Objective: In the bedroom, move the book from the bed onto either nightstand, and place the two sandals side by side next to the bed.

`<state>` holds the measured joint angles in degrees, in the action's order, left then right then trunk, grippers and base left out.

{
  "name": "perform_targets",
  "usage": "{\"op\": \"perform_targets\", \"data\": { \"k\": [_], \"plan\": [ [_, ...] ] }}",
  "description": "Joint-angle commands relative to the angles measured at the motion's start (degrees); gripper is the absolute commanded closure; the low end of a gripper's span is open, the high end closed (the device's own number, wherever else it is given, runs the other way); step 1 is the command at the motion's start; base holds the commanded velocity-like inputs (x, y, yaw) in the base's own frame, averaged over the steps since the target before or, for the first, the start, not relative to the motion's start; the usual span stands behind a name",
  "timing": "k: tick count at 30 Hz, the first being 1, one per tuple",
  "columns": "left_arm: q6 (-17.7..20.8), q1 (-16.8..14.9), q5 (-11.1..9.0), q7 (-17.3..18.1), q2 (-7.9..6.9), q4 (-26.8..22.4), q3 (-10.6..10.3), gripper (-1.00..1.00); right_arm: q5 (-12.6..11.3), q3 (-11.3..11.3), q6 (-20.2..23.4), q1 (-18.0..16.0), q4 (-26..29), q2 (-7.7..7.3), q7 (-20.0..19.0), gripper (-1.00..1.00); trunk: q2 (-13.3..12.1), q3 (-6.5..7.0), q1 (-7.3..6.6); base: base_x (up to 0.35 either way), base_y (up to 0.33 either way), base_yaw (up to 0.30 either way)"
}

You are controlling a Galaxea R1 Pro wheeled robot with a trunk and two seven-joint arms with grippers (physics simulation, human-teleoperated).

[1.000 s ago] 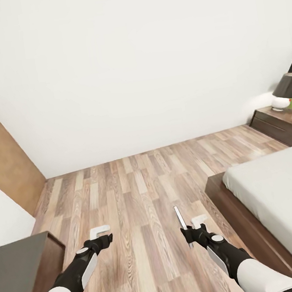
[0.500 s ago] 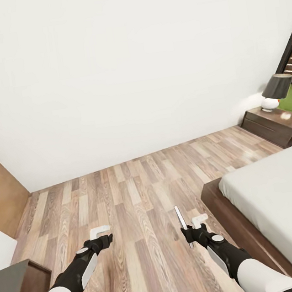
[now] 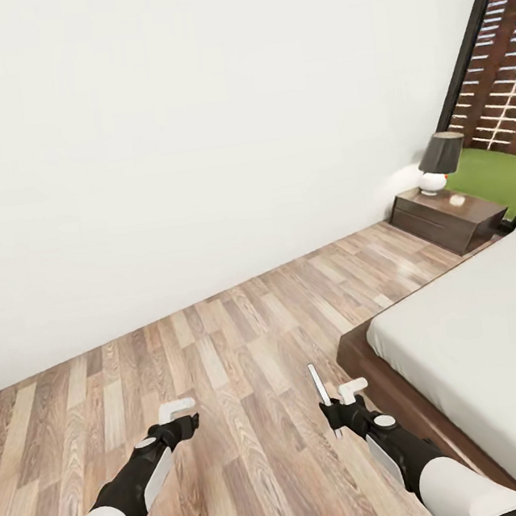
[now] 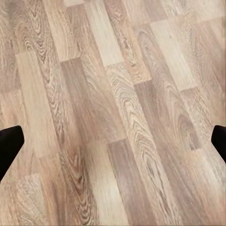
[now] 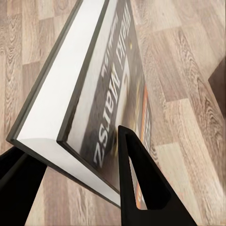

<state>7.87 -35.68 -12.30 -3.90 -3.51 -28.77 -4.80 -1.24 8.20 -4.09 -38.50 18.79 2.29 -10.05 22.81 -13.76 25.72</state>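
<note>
The right gripper (image 3: 336, 407) is clamped on the book (image 3: 318, 388), holding it edge-on over the wood-plank floor (image 3: 223, 360) just beside the foot corner of the bed (image 3: 465, 345). In the right wrist view the book (image 5: 94, 94) sits between the two dark fingers (image 5: 136, 179), its white page block and dark cover with white lettering and an orange band plainly visible, the floor (image 5: 188, 70) below it.

The left gripper (image 3: 179, 415) hangs over the bare floor, farther from the bed than the right one. In the left wrist view its black fingertips (image 4: 9, 143) stand wide apart at opposite edges, with nothing but floor planks (image 4: 113, 113) between them, so it is open and empty.

The bed has a dark-brown frame and a plain light-grey mattress. Beyond the bed's head end, against the white wall (image 3: 193, 136), stands the nightstand (image 3: 446, 220), a low dark cabinet carrying a lamp (image 3: 439, 161) with a dark shade and a white base. A small pale object lies on the nightstand near the lamp; what it is cannot be told. Behind the nightstand a tall dark-framed window (image 3: 496, 88) shows a slatted fence and green ground.
</note>
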Motion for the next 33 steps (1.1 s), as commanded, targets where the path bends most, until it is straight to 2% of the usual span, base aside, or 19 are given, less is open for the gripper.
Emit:
{"op": "perform_targets", "data": {
  "k": [1, 9, 33],
  "plan": [
    [0.3, 0.0, -0.6, -0.4, -0.09, -0.1, -0.5, -1.00, -0.2, 0.2, -0.2, -0.1, -0.1, 0.00, -0.1, 1.00, 0.1, -0.10, 0.06, 0.319, 0.174, -0.284],
    [0.4, 0.0, -0.6, -0.4, -0.09, -0.1, -0.5, -1.00, -0.2, 0.2, -0.2, -0.1, -0.1, 0.03, -0.1, 1.00, 0.1, -0.10, 0.06, 0.309, 0.195, -0.162],
    [0.4, 0.0, -0.7, -0.4, -0.03, 0.0, -0.4, -1.00, -0.2, 0.2, -0.4, -0.1, -0.1, 0.07, 0.0, 1.00, 0.1, -0.10, 0.06, 0.302, 0.204, -0.003]
  ]
}}
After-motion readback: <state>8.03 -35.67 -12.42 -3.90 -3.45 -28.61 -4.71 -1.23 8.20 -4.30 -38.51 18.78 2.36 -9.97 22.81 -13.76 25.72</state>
